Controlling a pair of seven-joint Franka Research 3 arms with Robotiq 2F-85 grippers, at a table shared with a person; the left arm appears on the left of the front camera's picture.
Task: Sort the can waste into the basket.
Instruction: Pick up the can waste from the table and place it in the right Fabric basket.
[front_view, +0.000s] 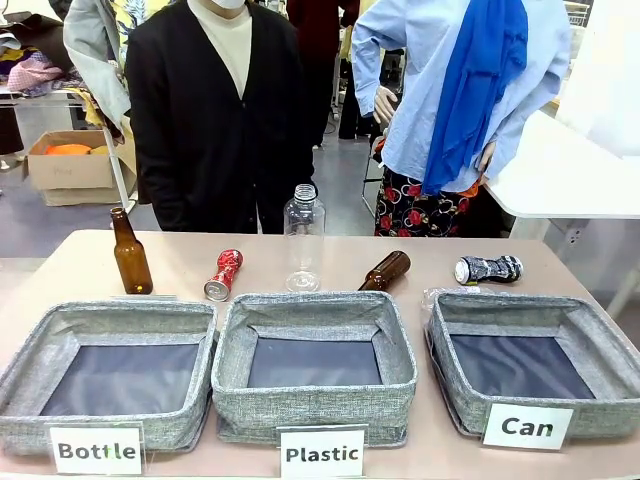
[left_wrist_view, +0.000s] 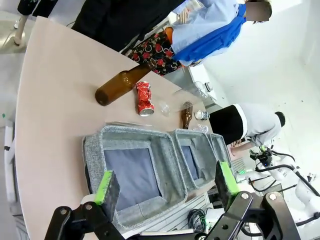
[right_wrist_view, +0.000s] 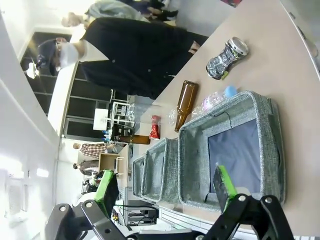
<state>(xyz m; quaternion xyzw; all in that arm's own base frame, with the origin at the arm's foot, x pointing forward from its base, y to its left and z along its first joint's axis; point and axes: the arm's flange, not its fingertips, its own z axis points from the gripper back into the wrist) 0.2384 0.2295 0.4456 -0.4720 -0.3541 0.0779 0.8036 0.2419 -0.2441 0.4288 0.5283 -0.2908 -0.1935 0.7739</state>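
Sorting not begun: red can and patterned can lying on tabletop; Can basket empty; left gripper, right gripper spread wide, grasping nothing.

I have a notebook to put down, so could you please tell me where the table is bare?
Bare patches: the far left corner beside the upright brown bottle, the gap between it and the red can, and the strip right of the patterned can. Crowded: from the clear bottle past the lying brown bottle; the three baskets sit nearly wall to wall.
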